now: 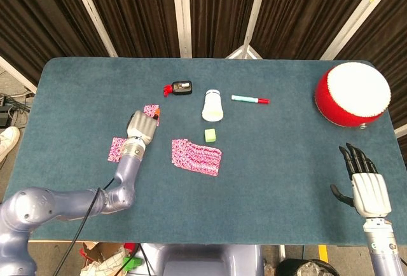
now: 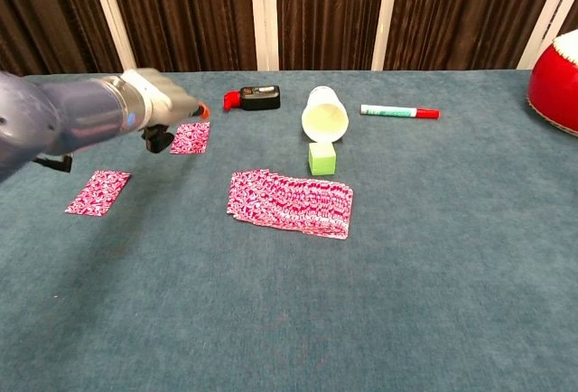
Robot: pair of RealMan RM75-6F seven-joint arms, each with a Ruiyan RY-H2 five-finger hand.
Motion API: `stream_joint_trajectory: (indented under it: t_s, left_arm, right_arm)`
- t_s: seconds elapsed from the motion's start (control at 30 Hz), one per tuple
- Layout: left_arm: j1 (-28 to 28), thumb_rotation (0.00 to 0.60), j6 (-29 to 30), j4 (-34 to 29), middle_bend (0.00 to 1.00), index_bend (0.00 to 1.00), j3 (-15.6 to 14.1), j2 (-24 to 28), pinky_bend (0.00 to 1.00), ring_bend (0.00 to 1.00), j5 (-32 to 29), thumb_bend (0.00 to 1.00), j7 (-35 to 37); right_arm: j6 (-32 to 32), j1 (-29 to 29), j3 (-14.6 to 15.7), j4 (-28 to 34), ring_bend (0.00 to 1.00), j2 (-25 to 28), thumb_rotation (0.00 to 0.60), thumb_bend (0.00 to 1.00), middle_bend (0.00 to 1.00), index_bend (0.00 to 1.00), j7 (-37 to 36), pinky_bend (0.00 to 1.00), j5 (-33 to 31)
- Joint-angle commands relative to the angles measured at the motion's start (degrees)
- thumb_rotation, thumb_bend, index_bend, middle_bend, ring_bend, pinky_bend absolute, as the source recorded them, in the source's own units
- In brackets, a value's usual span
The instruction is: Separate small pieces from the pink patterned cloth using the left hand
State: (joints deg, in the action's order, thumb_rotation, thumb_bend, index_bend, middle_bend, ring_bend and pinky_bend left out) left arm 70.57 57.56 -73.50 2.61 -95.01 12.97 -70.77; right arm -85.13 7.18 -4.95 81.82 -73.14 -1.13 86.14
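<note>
The pink patterned cloth lies flat on the tabletop, a little left of centre and toward the near edge, just nearer than a small green cube. Two small pieces lie apart from it: one to its far left, and another nearer the left edge. The left hand hangs above the first piece, clear of the cloth; its fingers look curled together with nothing between them, though the chest view is blurred there. The right hand sits at the near right corner, palm down, fingers straight and slightly spread, holding nothing. Toward the far edge lie a black device, a white cup on its side and a marker. A red drum stands at the far right corner.
</note>
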Motion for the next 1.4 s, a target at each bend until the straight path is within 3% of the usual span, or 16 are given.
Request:
stream_joint_trajectory:
  t_s: [0.03,0.13,0.27,0.37,0.53,0.63,0.73,0.87,1.23,1.4]
  left_arm:
    - [-1.4,0.6,4.9,-11.5,0.59,0.04,2.5,8.4,0.61,0.52,4.9,0.67,4.0]
    - [-2.4,0.6,7.2,-19.0,0.41,0.04,2.8,13.9,0.5,0.37,4.2,0.59,4.1]
    - [-5.2,0.6,10.7,-31.0,0.27,0.03,1.6,22.8,0.35,0.21,2.2,0.33,4.8]
    - [-8.5,0.6,12.7,-37.1,0.16,0.01,-0.5,28.4,0.3,0.13,4.4,0.28,7.7]
    - [-17.5,0.6,17.8,-40.9,0.07,0.01,-6.2,33.7,0.28,0.09,20.1,0.28,17.2]
    - [-25.3,0.6,22.2,-41.7,0.06,0.01,-11.3,35.3,0.26,0.08,33.9,0.28,25.8]
    - [-34.2,0.6,29.2,-39.9,0.05,0.01,-17.3,34.9,0.23,0.05,48.8,0.28,33.3]
    - [-43.3,0.6,36.8,-34.9,0.04,0.01,-21.9,32.2,0.18,0.03,60.3,0.28,38.9]
    - [-55.0,0.6,47.5,-28.9,0.04,0.01,-20.6,28.6,0.17,0.01,73.3,0.28,45.0]
    - [-58.1,0.6,49.4,-29.8,0.04,0.01,-18.5,29.2,0.17,0.01,71.9,0.28,44.8]
  right_arm:
    - [-0.2,-0.1,0.1,0.4,0.08,0.1,0.6,0.28,0.05,0.02,0.3,0.19,0.3]
    - [-0.1,-0.1,0.3,0.6,0.08,0.2,0.6,0.28,0.05,0.02,0.3,0.19,0.3]
    - [-0.1,-0.1,0.2,0.8,0.08,0.3,0.6,0.28,0.05,0.02,0.1,0.19,0.3]
    - [-0.1,-0.1,0.2,1.0,0.08,0.4,0.6,0.28,0.05,0.02,-0.1,0.19,0.4]
    - [-0.3,-0.1,0.4,1.5,0.08,0.6,0.6,0.28,0.05,0.02,0.1,0.19,0.9]
    - [-0.6,-0.2,0.2,1.8,0.08,0.7,0.6,0.28,0.05,0.02,0.1,0.19,0.9]
    - [-0.8,-0.3,0.3,1.9,0.08,0.8,0.6,0.28,0.05,0.02,-0.1,0.19,1.0]
    - [-0.7,-0.2,0.5,1.7,0.08,0.7,0.6,0.28,0.05,0.02,0.1,0.19,1.4]
    - [-2.2,-0.6,0.4,2.0,0.08,1.3,0.6,0.28,0.05,0.02,-1.3,0.19,2.2]
    - [-2.5,-0.7,0.4,1.9,0.08,1.6,0.6,0.28,0.05,0.02,-2.0,0.19,2.5]
